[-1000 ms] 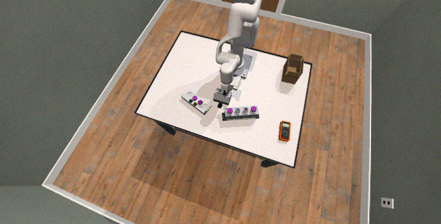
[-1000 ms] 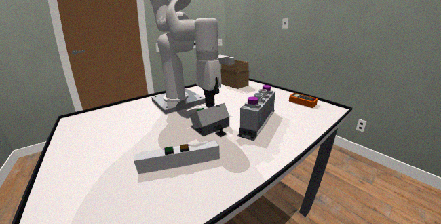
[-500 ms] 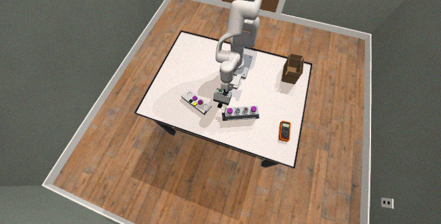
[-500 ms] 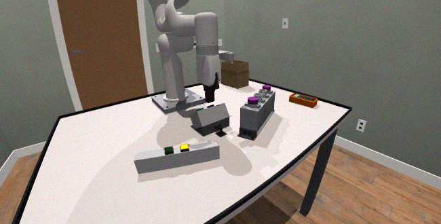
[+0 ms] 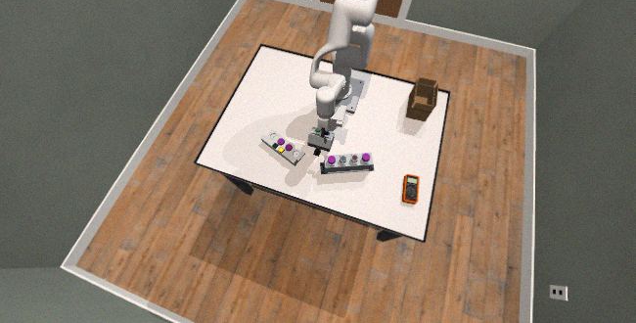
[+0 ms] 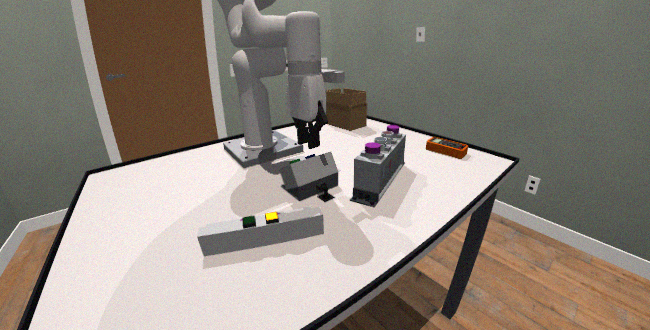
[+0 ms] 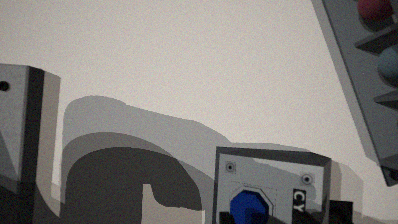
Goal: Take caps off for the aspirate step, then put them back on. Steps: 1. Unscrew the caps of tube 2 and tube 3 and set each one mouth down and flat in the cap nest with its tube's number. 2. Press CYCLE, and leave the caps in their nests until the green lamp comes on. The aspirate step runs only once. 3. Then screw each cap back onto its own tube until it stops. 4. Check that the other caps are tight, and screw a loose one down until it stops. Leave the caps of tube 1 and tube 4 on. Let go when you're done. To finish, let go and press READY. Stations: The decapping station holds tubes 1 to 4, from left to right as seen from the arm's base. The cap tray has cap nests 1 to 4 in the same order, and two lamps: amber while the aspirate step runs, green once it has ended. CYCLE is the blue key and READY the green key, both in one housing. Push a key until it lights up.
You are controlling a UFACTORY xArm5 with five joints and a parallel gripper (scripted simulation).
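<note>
My gripper (image 6: 310,136) hangs just above the grey key housing (image 6: 310,174), open and empty. In the wrist view the blue CYCLE key (image 7: 248,206) is bright blue at the bottom edge. The cap tray (image 5: 283,147) holds two purple caps (image 5: 280,141) (image 5: 289,147) in its two middle nests. Its amber lamp (image 6: 271,217) is lit and the green lamp (image 6: 248,221) beside it is dark. The decapping station (image 5: 347,162) has purple caps on its two end tubes (image 5: 332,160) (image 5: 365,157). The two middle tubes (image 5: 343,161) (image 5: 354,159) stand uncapped.
A brown cardboard box (image 5: 422,98) stands at the back right of the table. An orange multimeter (image 5: 411,188) lies near the front right. The arm's base plate (image 6: 262,148) sits behind the key housing. The cap tray's end also shows at the left of the wrist view (image 7: 25,135).
</note>
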